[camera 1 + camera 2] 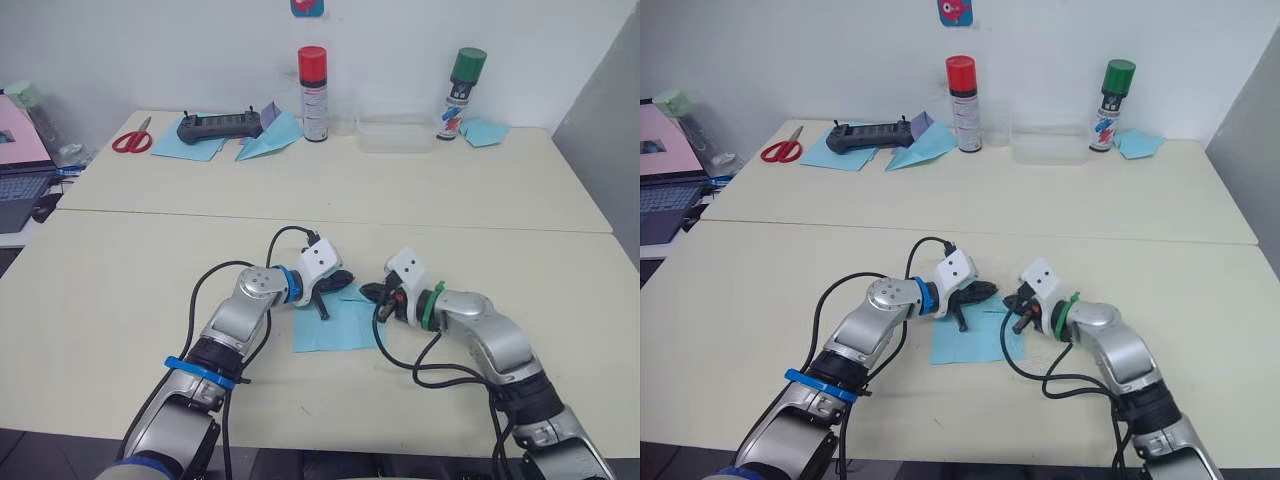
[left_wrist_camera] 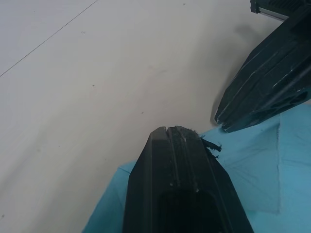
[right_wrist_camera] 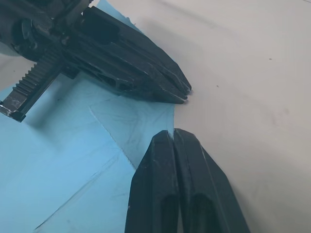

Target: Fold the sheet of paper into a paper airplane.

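Two grippers are working over the sheet of paper [image 1: 336,325], which is lying flat on the near table [image 1: 120,300] just in front of the robot, between its arms; the left gripper [image 1: 338,283] is reaching in from the left with its fingers pressed together and gripping nothing, its tips resting on the sheet's far edge; the right gripper [image 1: 371,293] is coming in from the right, its fingers likewise closed on nothing, tips touching the paper close beside the left one; judging from the right wrist view, both sets of tips are meeting at a folded-over corner flap, probably to pin it and press the crease flat rather than to lift anything; the paper is looking mostly rectangular, so the folding seems to be at an early stage, with the pointed nose not yet formed. Farther off, on the second table [image 1: 500,190] against the wall, things are sitting well apart from the work: red scissors [image 1: 132,138] at the far left, a black handheld controller [image 1: 219,126] lying on a blue sheet [image 1: 187,146], a finished light blue paper dart [image 1: 268,142] with a purple scrap, a red-capped spray can [image 1: 314,93], a clear plastic tray [image 1: 396,134], a green-capped spray can [image 1: 461,93], and another folded blue paper [image 1: 485,131]; a laptop [image 1: 20,190] is sitting at the left edge.
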`<state>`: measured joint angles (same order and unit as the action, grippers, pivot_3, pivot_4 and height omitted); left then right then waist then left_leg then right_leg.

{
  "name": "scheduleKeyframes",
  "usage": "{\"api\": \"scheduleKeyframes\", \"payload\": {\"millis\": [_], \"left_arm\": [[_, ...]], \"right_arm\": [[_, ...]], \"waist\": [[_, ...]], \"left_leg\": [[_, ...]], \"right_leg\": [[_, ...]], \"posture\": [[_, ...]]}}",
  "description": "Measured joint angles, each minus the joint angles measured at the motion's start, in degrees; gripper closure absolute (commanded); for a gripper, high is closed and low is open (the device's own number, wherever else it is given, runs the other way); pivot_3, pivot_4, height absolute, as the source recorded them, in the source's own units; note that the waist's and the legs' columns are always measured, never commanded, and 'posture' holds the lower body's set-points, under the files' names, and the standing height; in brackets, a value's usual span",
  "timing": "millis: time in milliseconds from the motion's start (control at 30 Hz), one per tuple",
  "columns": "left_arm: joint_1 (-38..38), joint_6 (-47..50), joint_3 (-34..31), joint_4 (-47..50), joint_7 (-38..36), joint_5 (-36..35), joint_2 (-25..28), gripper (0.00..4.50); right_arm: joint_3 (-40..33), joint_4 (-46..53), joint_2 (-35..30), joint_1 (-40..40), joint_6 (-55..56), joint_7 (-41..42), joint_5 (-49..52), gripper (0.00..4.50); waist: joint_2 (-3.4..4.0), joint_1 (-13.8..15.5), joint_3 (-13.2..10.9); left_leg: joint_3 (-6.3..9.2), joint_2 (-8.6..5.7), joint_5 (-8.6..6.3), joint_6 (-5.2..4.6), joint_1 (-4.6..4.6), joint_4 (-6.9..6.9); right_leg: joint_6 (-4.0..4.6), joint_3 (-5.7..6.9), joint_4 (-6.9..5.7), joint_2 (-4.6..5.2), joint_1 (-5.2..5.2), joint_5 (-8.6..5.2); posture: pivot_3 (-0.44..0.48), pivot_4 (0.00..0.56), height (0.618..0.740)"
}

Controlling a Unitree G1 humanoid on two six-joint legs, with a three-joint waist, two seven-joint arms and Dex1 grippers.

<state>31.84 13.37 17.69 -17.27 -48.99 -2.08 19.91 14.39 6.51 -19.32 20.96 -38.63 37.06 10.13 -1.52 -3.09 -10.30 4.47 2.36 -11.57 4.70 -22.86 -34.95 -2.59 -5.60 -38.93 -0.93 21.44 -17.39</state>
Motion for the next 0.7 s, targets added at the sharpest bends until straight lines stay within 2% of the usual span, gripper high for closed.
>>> {"api": "scheduleKeyframes", "payload": {"millis": [233, 533, 700], "left_arm": [[0.0, 0.0, 0.0, -0.1, 0.0, 0.0, -0.1, 4.5], [0.3, 0.0, 0.1, -0.5, 0.1, 0.2, -0.4, 4.5], [0.6, -0.1, -0.1, -1.2, 0.1, 0.3, -0.8, 4.5]], "right_arm": [[0.3, 0.8, -0.5, -0.6, -0.6, -0.7, 0.0, 4.48], [-1.9, 9.4, -6.5, -9.0, -1.9, 0.3, 1.6, 4.48], [-6.0, 8.5, -4.5, -11.1, 0.5, 0.2, 4.8, 4.48]], "waist": [[-0.01, 0.0, 0.1], [-0.08, 0.2, 0.2], [-0.12, 0.2, 0.3]], "left_leg": [[0.0, 0.0, 0.0, 0.0, 0.0, 0.0], [0.01, -0.01, 0.0, 0.0, 0.01, 0.01], [0.0, -0.03, 0.0, 0.0, 0.01, 0.0]], "right_leg": [[0.0, 0.01, 0.0, 0.0, -0.02, 0.0], [-0.02, 0.01, 0.04, 0.02, -0.04, -0.02], [-0.02, -0.01, 0.03, 0.02, -0.03, -0.01]], "posture": [[0.0, 0.15, 0.74], [0.0, 0.15, 0.74], [0.0, 0.15, 0.74]]}}
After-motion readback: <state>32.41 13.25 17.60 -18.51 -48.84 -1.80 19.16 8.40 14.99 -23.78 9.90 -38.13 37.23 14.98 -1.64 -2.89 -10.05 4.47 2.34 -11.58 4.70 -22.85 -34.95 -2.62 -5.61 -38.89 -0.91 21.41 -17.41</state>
